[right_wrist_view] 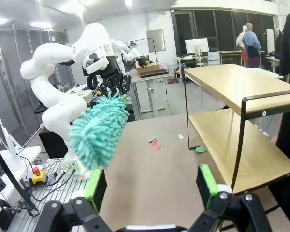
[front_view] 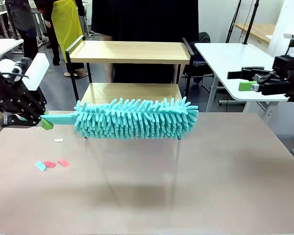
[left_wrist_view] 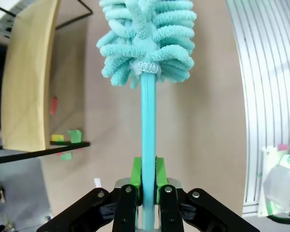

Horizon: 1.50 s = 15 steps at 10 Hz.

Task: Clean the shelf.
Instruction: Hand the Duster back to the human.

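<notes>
While left gripper (front_view: 44,123) clamps duster (front_view: 137,117), shelf (front_view: 130,51) stands beyond.

Robotics laboratory: a white jointed robot arm (right_wrist_view: 58,82) is working over a beige worktop (front_view: 186,181); white side tables (front_view: 235,61), black tripod stands (front_view: 250,19), a computer monitor (right_wrist_view: 197,45) and grey flooring are surrounding it, with people standing behind.

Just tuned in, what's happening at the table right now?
The left gripper is shut on the handle of a teal duster, holding it level above the table in front of the shelf. The fluffy head sits before the lower board, apparently not on it yet. The right gripper hangs open off to the side, holding nothing. Small paper scraps lie on the table.
</notes>
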Available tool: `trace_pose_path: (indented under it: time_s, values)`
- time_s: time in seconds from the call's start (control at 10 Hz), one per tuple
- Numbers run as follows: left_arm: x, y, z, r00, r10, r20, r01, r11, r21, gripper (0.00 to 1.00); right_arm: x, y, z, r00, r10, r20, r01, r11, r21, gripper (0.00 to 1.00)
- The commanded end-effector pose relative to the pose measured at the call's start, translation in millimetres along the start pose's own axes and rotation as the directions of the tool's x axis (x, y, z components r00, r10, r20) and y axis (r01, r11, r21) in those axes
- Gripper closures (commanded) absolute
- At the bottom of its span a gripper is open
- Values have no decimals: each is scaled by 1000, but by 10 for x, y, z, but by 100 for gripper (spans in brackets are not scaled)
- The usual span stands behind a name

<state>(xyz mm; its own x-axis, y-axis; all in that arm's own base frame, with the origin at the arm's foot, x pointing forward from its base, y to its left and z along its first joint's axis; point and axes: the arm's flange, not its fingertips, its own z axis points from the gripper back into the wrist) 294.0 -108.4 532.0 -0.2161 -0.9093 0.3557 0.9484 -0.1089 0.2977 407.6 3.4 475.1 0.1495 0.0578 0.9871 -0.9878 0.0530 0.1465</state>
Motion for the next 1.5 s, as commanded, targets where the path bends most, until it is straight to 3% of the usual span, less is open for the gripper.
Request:
trace_pose_path:
  time_s: [0.0, 0.3, 0.5, 0.7, 1.1, 1.4]
  values:
    - [23, -2, 43, 1000, 29, 4, -29, 999, 18, 87, 1, -6, 6, 1000, 7, -15, -7, 1000, -9, 0]
    - [23, -2, 43, 1000, 29, 4, -29, 999, 18, 87, -5, -2, 4, 1000, 0, -5, 0, 1000, -1, 0]
    - [23, -2, 43, 1000, 29, 4, -29, 999, 18, 87, 107, 402, -410, 993, 112, -34, -113, 993, -16, 0]
    - [23, -2, 43, 1000, 29, 4, -29, 999, 18, 87, 50, 569, -688, 992, 120, -49, -121, 992, -24, 0]
    - [23, -2, 43, 1000, 29, 4, -29, 999, 18, 87, -241, 907, -1234, 996, 76, -38, -77, 997, -15, 0]
    - [23, -2, 43, 1000, 29, 4, -29, 999, 18, 87, -373, 1039, -1476, 998, 36, -50, -32, 995, 90, 0]
